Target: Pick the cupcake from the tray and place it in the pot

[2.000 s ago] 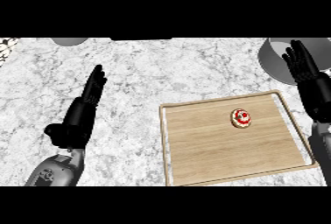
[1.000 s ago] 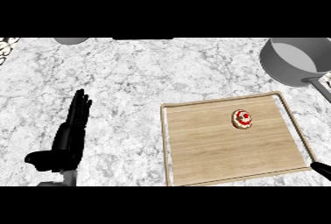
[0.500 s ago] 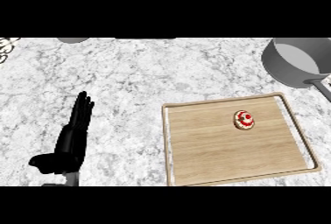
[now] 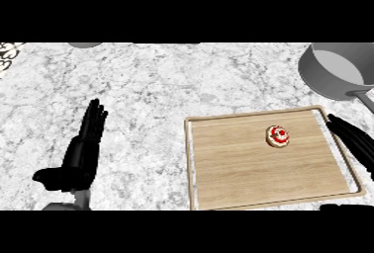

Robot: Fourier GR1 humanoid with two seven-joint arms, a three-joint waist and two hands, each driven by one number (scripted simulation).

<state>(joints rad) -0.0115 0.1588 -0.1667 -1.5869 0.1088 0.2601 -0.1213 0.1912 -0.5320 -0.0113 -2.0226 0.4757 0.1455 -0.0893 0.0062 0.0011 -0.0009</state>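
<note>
Nearest me, at lower left, my left hand (image 4: 82, 148) rests spread on the counter (image 4: 190, 79). At the right edge my right hand (image 4: 355, 141) has straight fingers beside the tray (image 4: 191, 163) — holding nothing. The cupcake (image 4: 278, 136) sits in the tray's upper right, alone. I judge it light, soft, easily crushed — I'd pinch its base. Upper right, the pot (image 4: 337, 69) looks empty.
</note>
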